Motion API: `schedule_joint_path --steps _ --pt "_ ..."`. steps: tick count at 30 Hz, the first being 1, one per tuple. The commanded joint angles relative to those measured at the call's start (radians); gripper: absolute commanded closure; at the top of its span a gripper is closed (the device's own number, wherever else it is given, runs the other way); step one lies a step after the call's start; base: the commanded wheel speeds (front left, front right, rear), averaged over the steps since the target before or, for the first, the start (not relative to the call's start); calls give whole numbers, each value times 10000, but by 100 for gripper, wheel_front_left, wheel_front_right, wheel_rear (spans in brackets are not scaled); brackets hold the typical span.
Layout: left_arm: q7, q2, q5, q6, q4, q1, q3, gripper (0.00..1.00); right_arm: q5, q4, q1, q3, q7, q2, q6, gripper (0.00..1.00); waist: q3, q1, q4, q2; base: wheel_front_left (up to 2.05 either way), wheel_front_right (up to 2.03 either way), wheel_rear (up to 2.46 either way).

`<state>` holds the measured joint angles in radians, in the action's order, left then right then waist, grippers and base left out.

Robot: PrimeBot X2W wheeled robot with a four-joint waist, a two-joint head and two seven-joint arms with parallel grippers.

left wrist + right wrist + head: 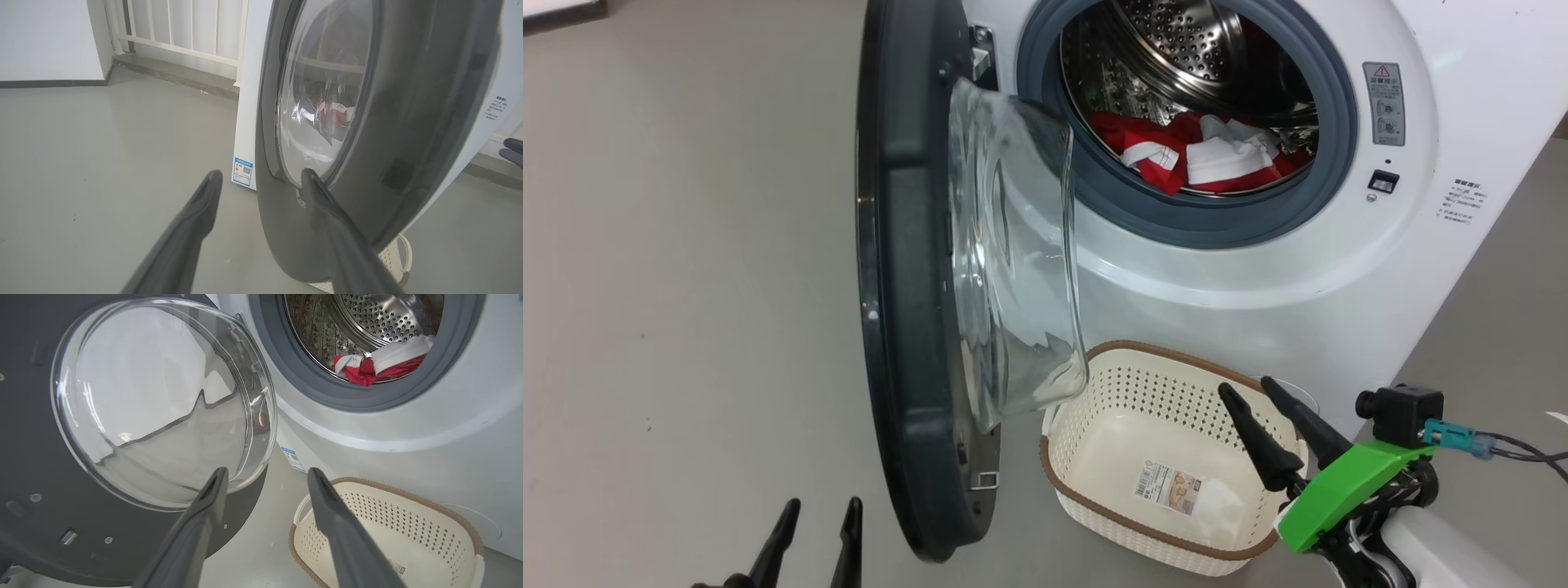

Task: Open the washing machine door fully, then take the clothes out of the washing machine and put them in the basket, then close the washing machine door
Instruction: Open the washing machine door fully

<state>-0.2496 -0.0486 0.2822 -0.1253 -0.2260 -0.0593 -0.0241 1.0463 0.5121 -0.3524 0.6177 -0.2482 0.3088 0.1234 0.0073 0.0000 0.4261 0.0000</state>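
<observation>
Red-and-white fabric clothes (1201, 155), upper centre in perforated steel drum (1176, 49): best swing black-rimmed glass-bowl door (907, 286), frame left, wider first, then reach deep with right gripper (1246, 385), jaws wide, lower right by empty cream perforated basket (1094, 408); left gripper (823, 506), lower left, likewise wide.

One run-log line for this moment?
door: open | clothes: in drum | basket: empty | left fingers: open | right fingers: open

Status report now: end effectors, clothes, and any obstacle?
Left end effector and right end effector open, empty. Door open; clothes in drum; basket empty. Nothing blocks the drum mouth.
</observation>
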Motion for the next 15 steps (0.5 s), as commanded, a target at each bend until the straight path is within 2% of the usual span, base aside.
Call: schedule_joint_path --steps 1,11,15 --pt "-122 -119 -57 -53 221 156 347 0 -357 -262 233 -54 -131 -92 73 0 5 0 0 0 0 0 0" --pt "-122 -109 -48 -53 216 232 303 0 -4755 -1527 1459 -2697 -134 -1154 73 0 52 0 97 0 0 0 0" --pt "-122 -104 -42 -53 196 260 247 0 -5650 -1679 2025 -3241 -134 -1564 73 0 66 0 144 0 0 0 0"
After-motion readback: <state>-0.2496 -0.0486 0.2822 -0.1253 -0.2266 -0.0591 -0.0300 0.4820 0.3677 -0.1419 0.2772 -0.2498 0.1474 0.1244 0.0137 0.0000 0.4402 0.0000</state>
